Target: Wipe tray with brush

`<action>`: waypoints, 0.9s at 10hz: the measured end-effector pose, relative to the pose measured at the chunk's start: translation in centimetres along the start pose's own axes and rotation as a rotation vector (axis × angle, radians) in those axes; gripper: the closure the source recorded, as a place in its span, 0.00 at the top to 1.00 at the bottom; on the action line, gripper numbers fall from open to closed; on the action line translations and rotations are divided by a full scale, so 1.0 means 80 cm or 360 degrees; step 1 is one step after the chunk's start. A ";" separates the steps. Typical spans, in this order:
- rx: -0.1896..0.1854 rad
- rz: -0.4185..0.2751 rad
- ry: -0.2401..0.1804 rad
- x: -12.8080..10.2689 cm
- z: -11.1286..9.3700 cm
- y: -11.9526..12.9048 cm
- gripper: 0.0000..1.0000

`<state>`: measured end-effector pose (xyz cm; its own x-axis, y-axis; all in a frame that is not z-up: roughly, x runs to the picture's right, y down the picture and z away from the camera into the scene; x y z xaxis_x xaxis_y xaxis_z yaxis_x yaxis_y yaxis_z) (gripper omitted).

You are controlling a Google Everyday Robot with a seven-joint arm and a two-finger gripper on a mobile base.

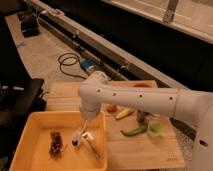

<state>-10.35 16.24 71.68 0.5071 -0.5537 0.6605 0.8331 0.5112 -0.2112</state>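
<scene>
The yellow tray (30,121) lies at the lower left on the pale wooden board. My gripper (86,131) hangs below the white arm, over the right half of the tray. It is shut on the brush (79,136), a thin whitish handle that slants down to the left. The brush's dark tip (75,144) is at the tray floor. A whitish utensil lies toward the tray's right rim. A dark reddish-brown lumpy cluster (56,143) lies in the tray just left of the tip.
The wooden board (145,150) carries a green pepper (133,131), a green cup (156,129), a yellow piece (124,113), a red piece (112,107) and an orange bowl (142,85). A black cable (69,62) lies on the floor behind. A dark chair (20,100) stands on the left.
</scene>
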 end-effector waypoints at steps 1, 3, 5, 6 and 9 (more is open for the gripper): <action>0.0009 -0.0041 -0.0032 -0.013 0.011 -0.015 0.00; 0.0022 -0.0068 -0.0082 -0.035 0.027 -0.019 0.00; 0.0022 -0.0037 -0.0114 -0.057 0.036 0.001 0.00; 0.0019 0.0005 -0.0110 -0.058 0.034 0.017 0.00; 0.0017 0.0104 -0.0040 -0.028 0.006 0.053 0.00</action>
<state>-8.05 20.01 69.63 0.5545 -0.5022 0.6635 0.7960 0.5526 -0.2470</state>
